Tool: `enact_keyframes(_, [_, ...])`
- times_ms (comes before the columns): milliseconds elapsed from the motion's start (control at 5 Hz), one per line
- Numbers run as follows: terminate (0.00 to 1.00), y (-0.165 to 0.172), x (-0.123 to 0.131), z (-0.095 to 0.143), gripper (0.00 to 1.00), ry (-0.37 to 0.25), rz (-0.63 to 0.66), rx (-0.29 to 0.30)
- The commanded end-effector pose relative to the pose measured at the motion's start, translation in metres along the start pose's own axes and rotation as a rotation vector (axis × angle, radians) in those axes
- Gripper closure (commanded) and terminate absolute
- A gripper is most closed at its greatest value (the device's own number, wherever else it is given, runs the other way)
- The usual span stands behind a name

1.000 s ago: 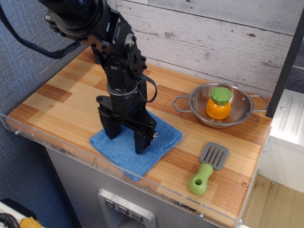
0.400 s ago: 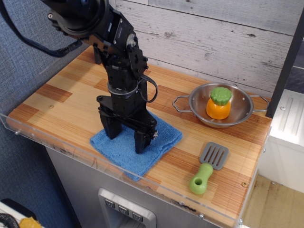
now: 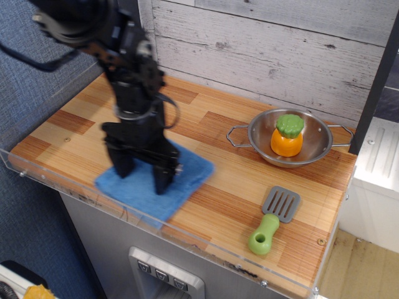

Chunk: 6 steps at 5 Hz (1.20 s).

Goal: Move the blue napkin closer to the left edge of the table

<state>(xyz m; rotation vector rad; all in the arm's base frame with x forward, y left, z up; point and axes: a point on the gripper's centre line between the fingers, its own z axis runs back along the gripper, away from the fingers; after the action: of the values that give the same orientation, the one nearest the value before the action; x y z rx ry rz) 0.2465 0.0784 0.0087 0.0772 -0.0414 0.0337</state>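
The blue napkin [image 3: 187, 171] lies flat near the front edge of the wooden table [image 3: 68, 134], left of centre. My black gripper [image 3: 143, 179] stands upright on it, jaws spread, both fingertips pressed down onto the cloth. One finger [image 3: 122, 163] is on the napkin's left part, the other finger [image 3: 163, 177] nearer its middle. The arm hides the back part of the napkin. The image is slightly blurred around the arm.
A steel bowl [image 3: 312, 149] at the back right holds an orange and green toy [image 3: 287, 135]. A spatula with a green handle [image 3: 273, 219] lies at the front right. A clear acrylic wall [image 3: 56, 184] rims the front edge. A plank wall stands behind.
My gripper has moved left, and the blue napkin has slid left with it along the front of the table. The bowl and spatula have not moved.
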Motion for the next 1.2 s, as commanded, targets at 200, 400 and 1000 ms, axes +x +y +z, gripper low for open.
enact_keyframes(200, [0.0,0.064,0.007,0.018,0.0,-0.057,0.162,-0.004])
enact_keyframes(400, [0.0,0.08,0.021,0.02,0.0,-0.074,0.18,-0.022])
enact_keyframes(1000, [0.0,0.093,0.034,0.032,0.0,-0.1,0.167,-0.033])
